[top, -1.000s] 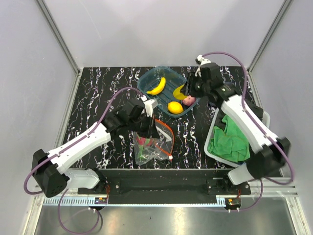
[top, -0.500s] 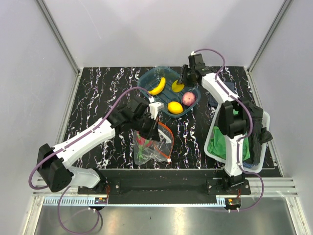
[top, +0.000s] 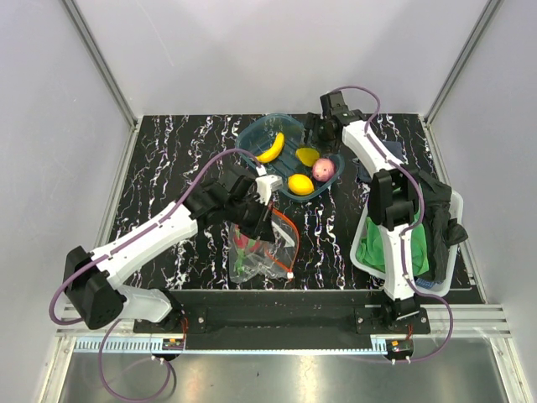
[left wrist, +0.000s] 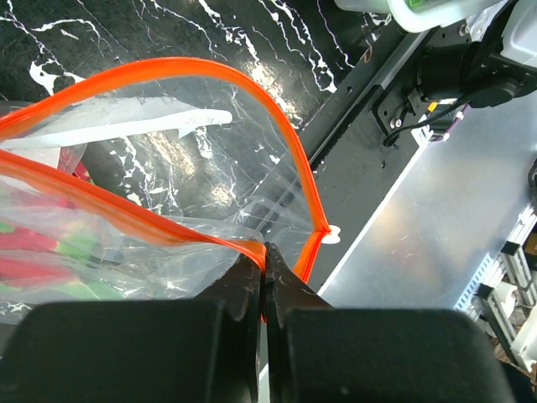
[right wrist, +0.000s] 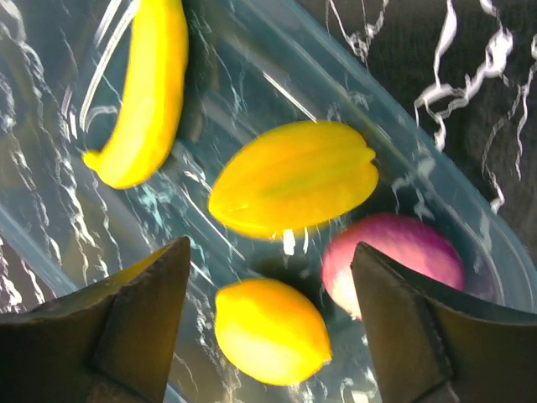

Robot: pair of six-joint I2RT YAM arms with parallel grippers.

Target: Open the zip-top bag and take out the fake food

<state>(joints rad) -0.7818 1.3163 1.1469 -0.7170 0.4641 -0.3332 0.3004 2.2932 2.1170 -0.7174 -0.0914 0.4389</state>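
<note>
L gripper [left wrist: 266, 262], btm centre of its wrist view, is clamped on the zip-top bag [left wrist: 193, 159] at the orange zip strip [left wrist: 285, 126]. The bag mouth gapes up and left, w/ the red-green fruit [left wrist: 33, 260] inside at the left edge. R gripper [right wrist: 268, 246] hangs w/ jaws wide apart over the teal tray [right wrist: 436, 180]. In it: banana [right wrist: 147, 92] upper left, ribbed yellow fruit [right wrist: 294, 178] centre, lemon [right wrist: 268, 332] btm centre, pink ball [right wrist: 394, 260] right.
</note>
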